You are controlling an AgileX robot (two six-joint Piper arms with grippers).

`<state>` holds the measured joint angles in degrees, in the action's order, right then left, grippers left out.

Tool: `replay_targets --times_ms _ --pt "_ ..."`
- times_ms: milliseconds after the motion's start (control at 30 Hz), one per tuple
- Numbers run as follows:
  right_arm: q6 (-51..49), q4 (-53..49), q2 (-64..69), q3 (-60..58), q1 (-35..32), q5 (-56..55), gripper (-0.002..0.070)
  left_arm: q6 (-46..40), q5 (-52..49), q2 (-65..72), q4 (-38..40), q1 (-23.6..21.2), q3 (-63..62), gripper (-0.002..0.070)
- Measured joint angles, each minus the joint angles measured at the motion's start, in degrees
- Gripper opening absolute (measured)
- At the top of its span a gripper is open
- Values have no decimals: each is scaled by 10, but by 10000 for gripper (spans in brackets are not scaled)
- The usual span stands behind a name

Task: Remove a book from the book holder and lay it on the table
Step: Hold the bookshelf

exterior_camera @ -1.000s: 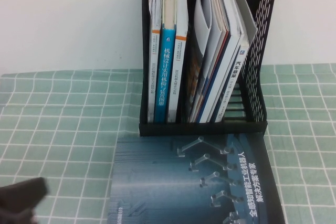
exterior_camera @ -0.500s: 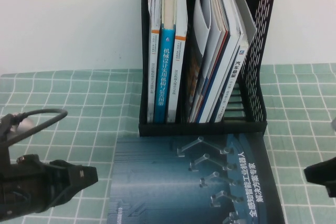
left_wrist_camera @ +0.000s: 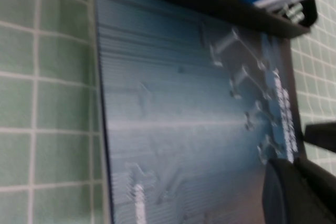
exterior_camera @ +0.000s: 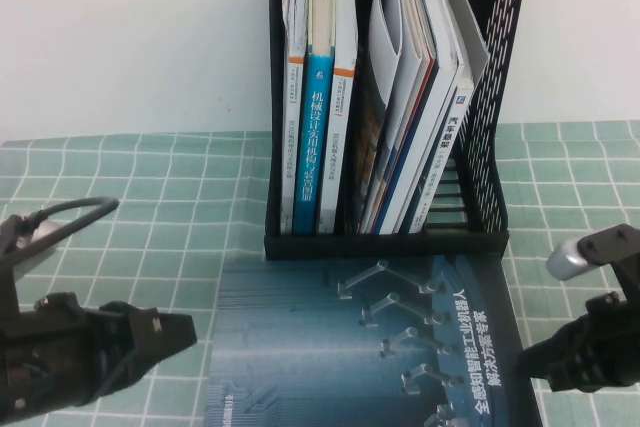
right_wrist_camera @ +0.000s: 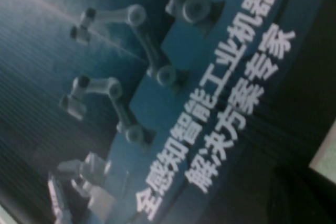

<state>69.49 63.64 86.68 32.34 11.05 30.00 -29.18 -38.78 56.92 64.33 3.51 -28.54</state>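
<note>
The book [exterior_camera: 455, 17] leans in the right compartment of the book holder [exterior_camera: 495, 97], well beyond both tools. The left tool [exterior_camera: 175, 332] and right tool [exterior_camera: 530, 362] hang low beside the dark blue book [exterior_camera: 360, 347] on the table [exterior_camera: 120, 207]; I cannot tell how either stands. One tool should rise and pinch the top edge.

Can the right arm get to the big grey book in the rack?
Probably yes. The grey book leans open-topped in the book holder; the right tool is low beside the dark blue book. The left tool sits opposite.
</note>
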Motion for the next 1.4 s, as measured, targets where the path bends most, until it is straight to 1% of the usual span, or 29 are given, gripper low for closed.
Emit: replay_targets --times_ms 100,200,367,467,567,767,1267,1400 --pt "7 19 0 1 4 -2 -2 0 -13 0 4 0 0 -1" --pt "18 50 4 1 5 -1 -2 -4 -25 0 31 0 0 -1" --pt "49 90 11 1 5 -10 -2 -59 -75 0 148 0 0 -1" --pt "51 96 11 1 5 -18 -2 -88 -89 0 185 0 0 -1" --pt "51 91 11 1 5 -24 -2 -96 -74 0 183 0 0 -1" --pt "46 68 11 1 5 -36 -2 -84 -38 0 147 0 0 -1" --pt "38 52 11 1 5 -28 -2 -80 -37 0 142 0 0 -1" --pt "38 51 -7 12 5 -26 -2 -115 -45 0 150 0 -8 -1"
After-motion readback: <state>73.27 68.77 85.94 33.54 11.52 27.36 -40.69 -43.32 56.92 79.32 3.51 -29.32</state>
